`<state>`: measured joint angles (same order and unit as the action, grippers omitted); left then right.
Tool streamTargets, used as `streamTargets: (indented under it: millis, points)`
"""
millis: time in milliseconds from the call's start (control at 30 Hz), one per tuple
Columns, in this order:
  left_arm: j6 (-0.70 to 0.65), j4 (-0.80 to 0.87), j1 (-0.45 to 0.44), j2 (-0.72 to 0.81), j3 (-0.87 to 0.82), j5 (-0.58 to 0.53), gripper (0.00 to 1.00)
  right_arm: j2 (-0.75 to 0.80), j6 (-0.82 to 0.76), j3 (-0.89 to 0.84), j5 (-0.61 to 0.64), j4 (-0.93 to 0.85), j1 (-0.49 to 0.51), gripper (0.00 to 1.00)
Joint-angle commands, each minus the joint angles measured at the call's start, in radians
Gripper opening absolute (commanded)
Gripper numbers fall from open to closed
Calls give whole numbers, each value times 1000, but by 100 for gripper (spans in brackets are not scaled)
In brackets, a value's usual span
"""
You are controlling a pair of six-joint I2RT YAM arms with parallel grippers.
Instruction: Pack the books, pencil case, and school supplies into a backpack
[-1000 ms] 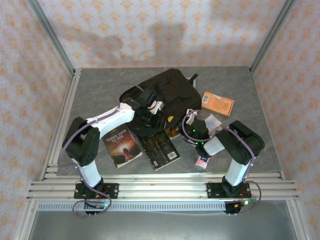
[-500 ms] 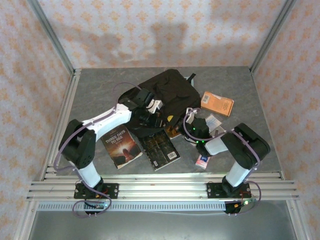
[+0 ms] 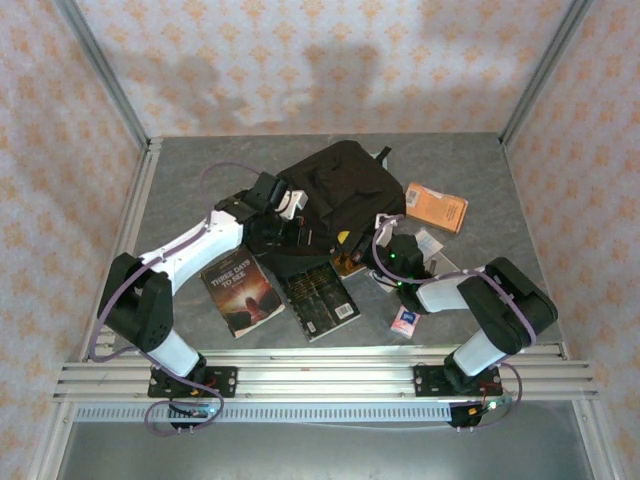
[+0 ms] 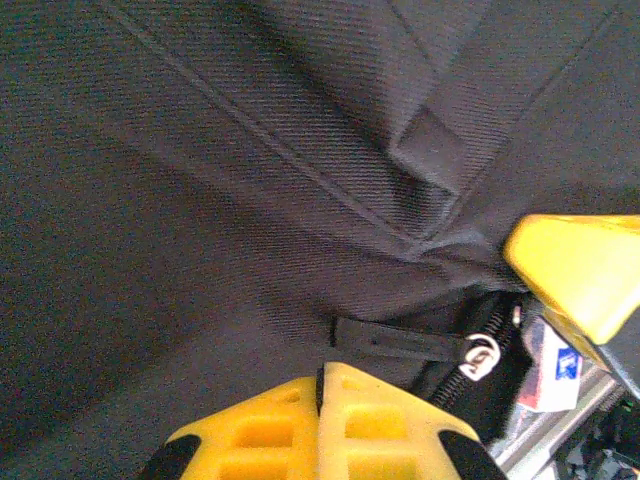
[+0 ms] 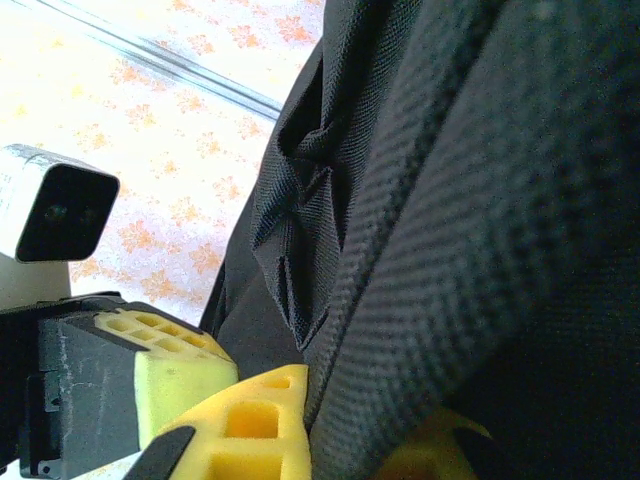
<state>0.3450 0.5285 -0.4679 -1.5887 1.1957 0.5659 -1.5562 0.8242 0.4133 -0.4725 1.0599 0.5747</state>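
We are opening up the backpack; packing has not begun. It is lying slumped in the middle of the table, and both arms are reaching into its near edge.

The right gripper is clamping a thick corded edge of the bag's fabric, which is running up between its yellow fingers. The left gripper is closed, its two fingers meeting with no gap and pressing against the black cloth. We cannot tell whether it is nipping a fold. The zip pull is lying just beside it and free.

Next, we are judging that the left gripper needs to take hold of that pull or of the opposite lip, so the two arms can draw the mouth apart wide enough for a book.

As for contents, the bag's inside is hidden from us. Everything we can make out is sitting outside it:
- The dark book with the reddish glow and the black-grey book are lying side by side at the near edge.
- A third book is peeking out beside the bag.
- The orange booklet is resting to the right.
- The pink-and-blue packet is lying near the right arm.
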Motion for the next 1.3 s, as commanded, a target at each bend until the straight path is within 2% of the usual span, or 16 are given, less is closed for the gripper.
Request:
streamTargets:
  millis: [0, 33, 67, 167, 600, 667, 733, 800, 933, 1267]
  points:
    - [-14, -21, -43, 18, 11, 63, 23, 33, -40, 10, -57, 63, -3, 0]
    - [-21, -18, -56, 7, 15, 68, 32, 31, -39, 14, -61, 63, -3, 0]
    - [-21, -22, -68, 0, 13, 71, 36, 30, -37, 15, -61, 63, -3, 0]
    - [-11, -51, -85, -17, 5, 71, 46, 27, -31, 18, -61, 63, -3, 0]
    - [8, -76, -118, -116, 49, 75, 48, 6, 7, 53, -76, 75, -3, 0]
    - [8, -76, -121, -127, 53, 70, 45, -2, 15, 58, -82, 83, -3, 0]
    - [8, -69, -122, -135, 57, 52, 37, -6, 19, 61, -84, 85, -3, 0]
    - [1, -57, -121, -140, 65, 28, 22, -5, 20, 62, -89, 85, -2, 0]
    - [-5, -51, -122, -131, 62, 7, 2, 14, 6, 53, -82, 65, -3, 0]
    - [-11, -38, -96, -66, 16, -26, 0, 110, -98, 41, -12, -127, -19, 0]
